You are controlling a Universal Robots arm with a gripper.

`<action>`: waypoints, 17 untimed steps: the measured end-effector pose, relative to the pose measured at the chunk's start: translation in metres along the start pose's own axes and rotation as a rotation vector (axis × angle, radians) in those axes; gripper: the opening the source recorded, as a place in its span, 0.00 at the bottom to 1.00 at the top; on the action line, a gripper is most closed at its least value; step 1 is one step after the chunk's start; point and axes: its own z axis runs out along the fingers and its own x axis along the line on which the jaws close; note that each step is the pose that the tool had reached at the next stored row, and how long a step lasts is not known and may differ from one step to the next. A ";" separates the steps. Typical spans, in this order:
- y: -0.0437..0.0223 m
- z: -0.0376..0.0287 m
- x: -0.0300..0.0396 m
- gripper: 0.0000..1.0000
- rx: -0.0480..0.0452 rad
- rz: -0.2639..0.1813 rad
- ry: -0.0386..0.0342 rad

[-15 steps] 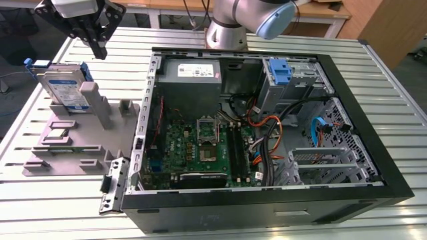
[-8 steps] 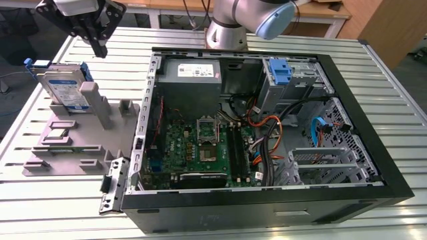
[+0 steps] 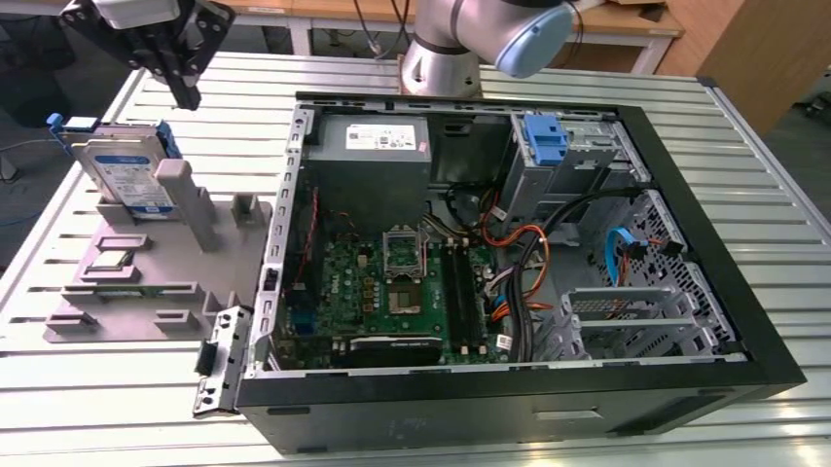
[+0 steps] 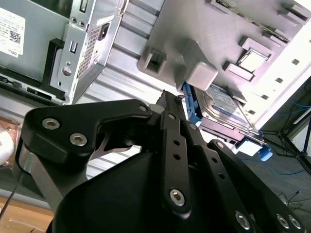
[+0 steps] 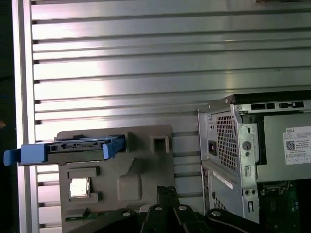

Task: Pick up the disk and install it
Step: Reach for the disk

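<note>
Jaws pressed together with tips touching and nothing held. In the exterior view they hang at the far left, above the disk [image 3: 127,173] and not touching it. The disk stands on edge, slightly tilted, in a slot at the far end of the grey fixture [image 3: 150,292], with blue rails on its edges and its label showing. In the first wrist view the disk [image 5: 80,145] is seen edge-on; in the second wrist view the disk [image 4: 227,103] lies just past the jaw tips. The fixture lies on the slatted metal desk [image 3: 91,409], to the exterior view's left of the open computer case [image 3: 766,370]. Inside the case: power supply [image 3: 370,146] far, blue bracket [image 3: 548,144] far right, motherboard [image 3: 389,292] in the middle. A processor chip [image 3: 112,260] sits in a fixture pocket nearer than the disk.
</note>
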 end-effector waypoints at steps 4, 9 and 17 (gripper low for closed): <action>0.0003 0.0019 0.0091 0.10 -0.0030 0.000 0.0001; -0.0001 0.0048 0.0249 0.10 -0.0048 0.000 -0.0004; 0.0001 0.0094 0.0430 0.10 -0.0051 0.000 -0.0005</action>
